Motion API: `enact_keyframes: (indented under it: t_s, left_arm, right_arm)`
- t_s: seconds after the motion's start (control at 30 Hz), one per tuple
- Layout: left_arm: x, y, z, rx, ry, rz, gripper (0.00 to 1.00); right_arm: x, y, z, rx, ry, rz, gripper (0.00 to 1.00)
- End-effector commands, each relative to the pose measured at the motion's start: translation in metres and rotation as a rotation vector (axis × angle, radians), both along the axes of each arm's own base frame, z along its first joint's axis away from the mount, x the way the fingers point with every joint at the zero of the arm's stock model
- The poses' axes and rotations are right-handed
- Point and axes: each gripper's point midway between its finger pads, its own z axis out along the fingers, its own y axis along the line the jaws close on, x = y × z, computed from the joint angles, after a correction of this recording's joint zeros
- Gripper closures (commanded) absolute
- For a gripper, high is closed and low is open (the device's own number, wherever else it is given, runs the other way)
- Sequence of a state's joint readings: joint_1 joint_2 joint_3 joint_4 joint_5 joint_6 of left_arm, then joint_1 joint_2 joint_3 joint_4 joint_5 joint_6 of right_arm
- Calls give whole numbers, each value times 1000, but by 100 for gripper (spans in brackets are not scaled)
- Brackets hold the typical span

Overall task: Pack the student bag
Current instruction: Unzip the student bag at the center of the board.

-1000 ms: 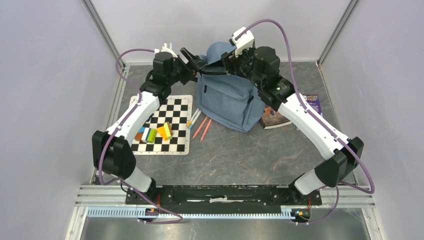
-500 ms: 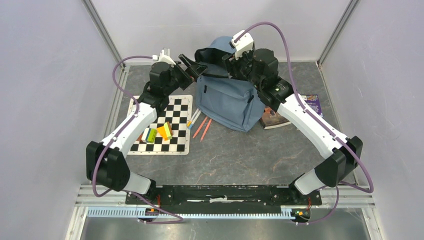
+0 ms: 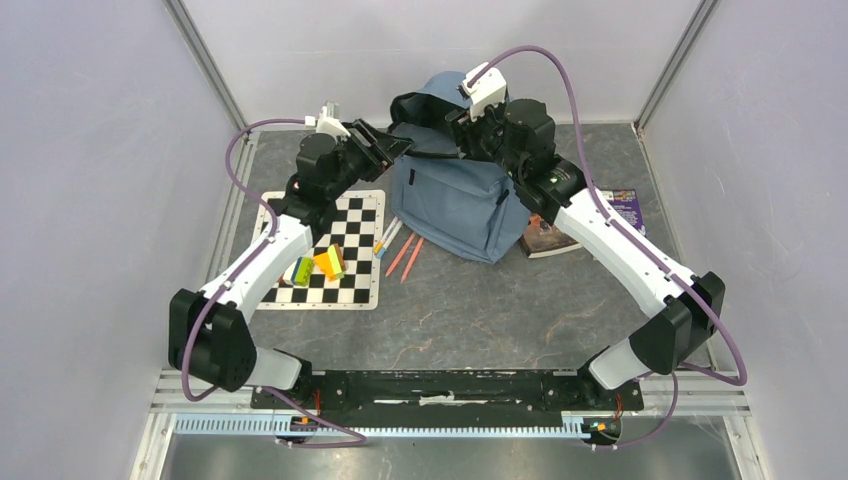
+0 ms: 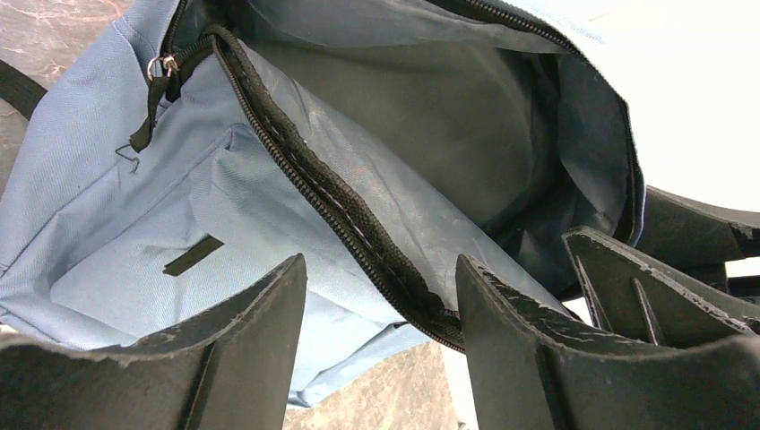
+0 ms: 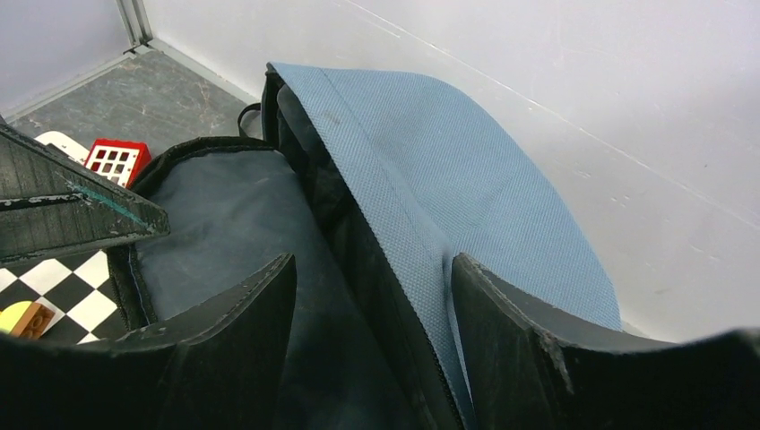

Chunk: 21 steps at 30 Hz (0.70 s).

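Note:
The student bag point(image 3: 455, 200), blue-grey fabric with dark zippers, stands upright at the back of the table with its top unzipped and its dark inside showing point(image 5: 224, 224). My left gripper point(image 3: 392, 143) is at the left side of the bag's mouth. In the left wrist view it point(image 4: 381, 262) is open, and the bag's zipper edge point(image 4: 358, 224) runs between the fingers close to the right one. My right gripper point(image 3: 452, 118) is over the mouth. It point(image 5: 373, 258) is open, straddling the bag's back rim point(image 5: 403, 233) without squeezing it.
A chessboard point(image 3: 330, 240) lies left of the bag with coloured blocks point(image 3: 322, 265) on it. Pencils point(image 3: 402, 252) lie between the board and the bag. A book point(image 3: 570, 225) lies under the right forearm. A red block point(image 5: 118, 159) shows beyond the bag.
The bag's top flap has lifted and the mouth gapes wider. My left gripper has shifted only slightly, its jaws narrower. The right gripper has barely moved.

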State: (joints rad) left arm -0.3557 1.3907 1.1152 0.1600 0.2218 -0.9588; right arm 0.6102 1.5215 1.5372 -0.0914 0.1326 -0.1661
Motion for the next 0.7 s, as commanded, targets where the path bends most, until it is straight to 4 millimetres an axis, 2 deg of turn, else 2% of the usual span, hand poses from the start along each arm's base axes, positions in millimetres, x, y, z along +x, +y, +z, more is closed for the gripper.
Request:
enact_keyframes:
  t_s: [0.0, 0.1, 0.2, 0.3, 0.4, 0.57, 0.67]
  left_arm:
    - [0, -9, 7, -62, -25, -35, 34]
    - [3, -12, 3, -67, -25, -41, 42]
    - [8, -11, 0, -98, -28, -20, 71]
    - [5, -11, -7, -74, -9, -27, 89]
    - [0, -6, -14, -36, 7, -18, 97]
    - [-9, 1, -18, 15, 14, -6, 98]
    - [-13, 5, -20, 42, 19, -2, 98]
  right_arm:
    - [-6, -9, 20, 31, -49, -13, 31]
    - [-8, -11, 26, 41, -59, -17, 29]
    - [-14, -17, 44, 67, -90, -28, 25]
    - [-21, -27, 67, 94, -127, -52, 14]
    - [-23, -44, 85, 120, -140, -85, 2]
    - [-14, -96, 101, 199, -95, -156, 2]
    - [-10, -140, 105, 281, -73, -231, 2]
